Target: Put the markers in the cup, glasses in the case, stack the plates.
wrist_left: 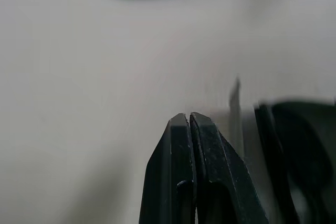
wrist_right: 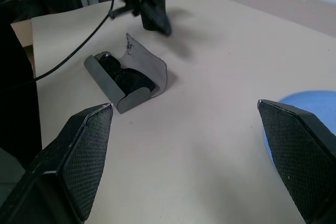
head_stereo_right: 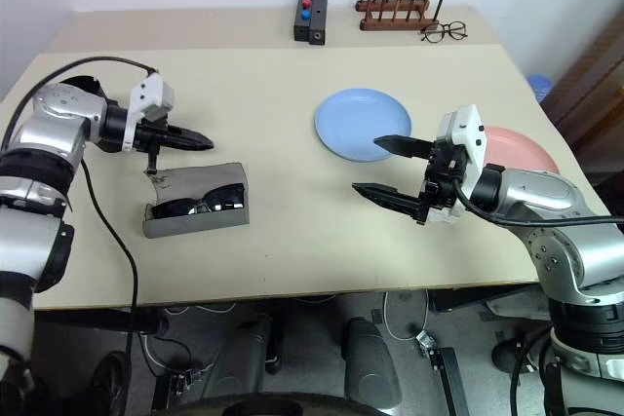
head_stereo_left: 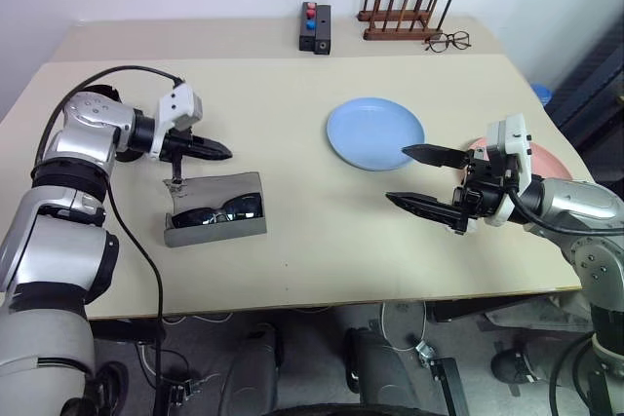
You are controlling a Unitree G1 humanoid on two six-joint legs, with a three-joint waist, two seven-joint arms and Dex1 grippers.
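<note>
The glasses [head_stereo_left: 216,211] lie inside the case [head_stereo_left: 214,227], which sits on the table [head_stereo_left: 292,260] just below and in front of the left gripper [head_stereo_left: 220,152]. The case lid [head_stereo_left: 219,186] stands up, so the case looks not closed yet. The left gripper hangs just above the back edge of the lid with its two fingers pressed tight together and nothing between them.

The right gripper [head_stereo_left: 419,176] hangs over the table with its fingers spread wide apart and nothing in them. The blue plate [head_stereo_left: 374,132] lies just past its fingertips. The pink plate [head_stereo_right: 522,149] lies behind that hand, mostly hidden by the arm. The two plates are side by side, not stacked, so that job looks still to do.

The glasses part looks nearly done. The plates are left. The markers and the cup cannot be told in these pictures.

Far past both hands, near the back edge of the table, stand a black box with red and blue buttons [head_stereo_left: 314,26], a wooden rack [head_stereo_left: 400,15] and thin clear eyeglasses [head_stereo_left: 448,42]. They are well away and block nothing. The open lid stands closest to the left gripper.
</note>
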